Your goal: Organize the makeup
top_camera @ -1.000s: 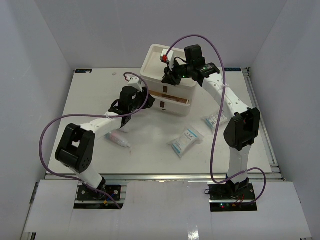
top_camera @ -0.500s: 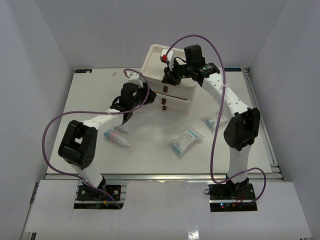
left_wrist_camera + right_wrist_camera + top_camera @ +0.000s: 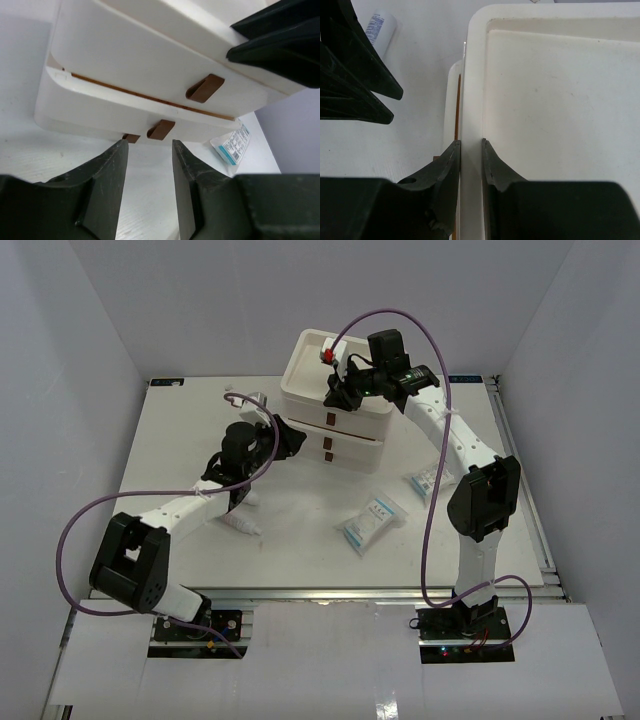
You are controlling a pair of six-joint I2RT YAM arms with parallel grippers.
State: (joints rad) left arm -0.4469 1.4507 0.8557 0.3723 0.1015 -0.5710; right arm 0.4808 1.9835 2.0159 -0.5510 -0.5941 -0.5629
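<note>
We pinch the rim of the drawer box with our right hand, probably to steady it. Our left hand, half open and empty, faces the drawer handles.

Stretches the white-and-black left arm forward and to the right, low, with the elbow folded close to the base. Holds the black two-finger left hand level at the end of it, fingers parted, nothing between them. Arches the white-and-black right arm up from its base and back toward the left, wrist tipped downward. Pinches the top rim of the cream plastic drawer box between the narrowly set fingers of the black right hand.
</note>
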